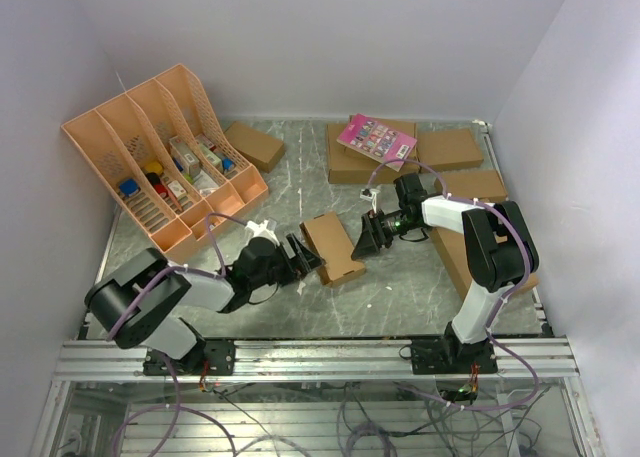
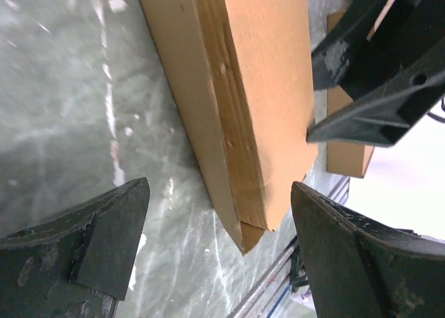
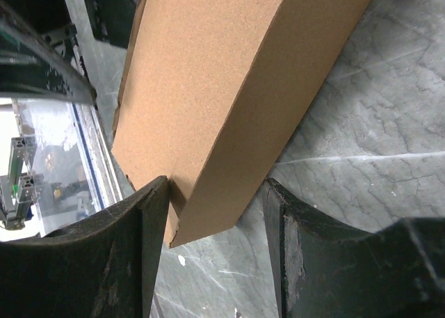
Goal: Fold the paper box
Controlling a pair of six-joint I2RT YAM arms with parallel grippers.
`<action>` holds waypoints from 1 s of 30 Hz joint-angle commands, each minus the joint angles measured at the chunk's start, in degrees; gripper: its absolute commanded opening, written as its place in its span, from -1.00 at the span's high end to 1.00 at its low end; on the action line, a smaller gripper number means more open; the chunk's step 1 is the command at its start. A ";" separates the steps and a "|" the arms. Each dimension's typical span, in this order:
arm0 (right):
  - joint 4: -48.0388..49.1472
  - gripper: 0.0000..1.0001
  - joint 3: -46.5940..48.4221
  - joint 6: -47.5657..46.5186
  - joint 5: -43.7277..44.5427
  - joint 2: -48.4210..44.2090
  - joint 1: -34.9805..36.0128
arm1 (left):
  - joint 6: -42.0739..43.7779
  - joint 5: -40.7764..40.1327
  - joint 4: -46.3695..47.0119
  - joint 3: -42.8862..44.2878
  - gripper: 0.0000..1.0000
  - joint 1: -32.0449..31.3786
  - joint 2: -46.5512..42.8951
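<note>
Cardboard, plain and brown, forms the narrow oblong paper box, which lies slantwise in the middle of the grey marbled tabletop, between the two tools. The left tool is released, fingers spread and holding nothing, just beside one long side. The right tool is only partly open, at the opposite side.

The step in hand looks like pressing the half-formed sleeve into shape. To do it well, both tools should work low and push in evenly from opposite sides, so the box squares up rather than skidding or twisting.

Only the left wrist view shows layered edges along the box's flank, and one right fingertip meeting the rim of the top face. The right wrist view shows just a plain broad face and the near corner framed by its fingers. The overhead view gives the overall layout.
</note>
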 commanded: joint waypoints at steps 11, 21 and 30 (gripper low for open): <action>-0.19 -0.08 -0.15 -2.71 6.66 2.78 0.62 | -12.93 -6.91 10.80 1.50 -0.66 -9.00 9.08; -0.31 -0.08 0.03 -2.80 7.00 3.31 1.07 | -14.49 -7.97 2.44 3.96 -0.40 -10.91 5.91; -0.26 -0.08 0.07 -2.80 7.48 3.52 1.17 | -14.88 -7.97 -2.10 4.72 -0.16 -11.43 3.37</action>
